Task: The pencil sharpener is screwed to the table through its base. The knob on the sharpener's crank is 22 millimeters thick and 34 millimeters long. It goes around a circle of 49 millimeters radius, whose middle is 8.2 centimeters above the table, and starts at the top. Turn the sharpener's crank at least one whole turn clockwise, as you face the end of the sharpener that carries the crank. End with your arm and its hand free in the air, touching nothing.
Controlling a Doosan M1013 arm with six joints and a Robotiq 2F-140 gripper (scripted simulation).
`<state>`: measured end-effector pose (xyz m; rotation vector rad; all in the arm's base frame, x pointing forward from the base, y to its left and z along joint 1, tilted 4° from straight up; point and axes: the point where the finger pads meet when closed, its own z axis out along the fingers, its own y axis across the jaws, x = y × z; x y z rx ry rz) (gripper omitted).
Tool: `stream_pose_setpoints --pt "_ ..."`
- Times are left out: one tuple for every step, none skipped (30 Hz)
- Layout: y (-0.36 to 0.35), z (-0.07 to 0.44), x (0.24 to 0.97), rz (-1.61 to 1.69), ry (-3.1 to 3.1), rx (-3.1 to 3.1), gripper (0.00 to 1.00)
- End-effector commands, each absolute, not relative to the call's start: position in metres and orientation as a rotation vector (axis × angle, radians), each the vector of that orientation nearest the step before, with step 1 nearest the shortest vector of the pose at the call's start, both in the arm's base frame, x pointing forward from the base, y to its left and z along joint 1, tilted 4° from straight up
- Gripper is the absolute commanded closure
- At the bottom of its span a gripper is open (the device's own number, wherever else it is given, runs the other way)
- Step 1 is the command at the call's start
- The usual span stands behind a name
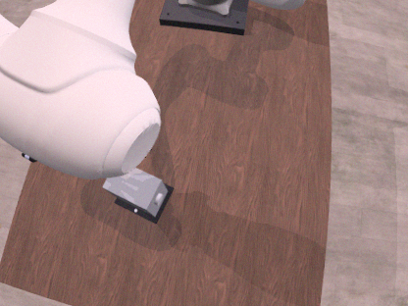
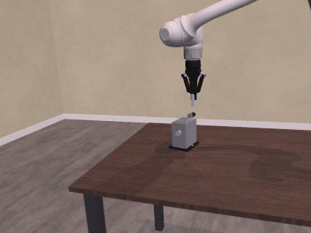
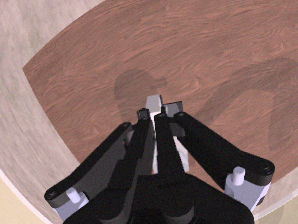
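Note:
The grey pencil sharpener (image 2: 183,134) stands on its dark base near the far left edge of the wooden table; it also shows in the overhead view (image 1: 141,192), partly under the arm. Its crank knob (image 2: 192,114) sticks up at the top, on the far end of the box. My gripper (image 2: 193,101) hangs straight down, a short way above the knob and apart from it. The fingers are shut with nothing between them. In the wrist view the shut fingers (image 3: 157,108) cover most of the sharpener below.
The arm's big white link (image 1: 69,93) blocks the left of the overhead view. The robot's dark base plate (image 1: 203,15) sits at the table's far end. The table's edge runs close behind the sharpener.

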<state>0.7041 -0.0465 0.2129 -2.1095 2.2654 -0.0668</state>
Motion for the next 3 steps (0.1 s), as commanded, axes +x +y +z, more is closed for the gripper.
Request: stream_pose_setpoints --pt "-0.0445 0.2157 0.7045 -0.065 2.269 -2.099 1.00" --pt "-0.0445 0.2157 0.7045 -0.065 2.269 -2.099 1.00" --pt "-0.0445 0.2157 0.7045 -0.065 2.269 -2.099 1.00"
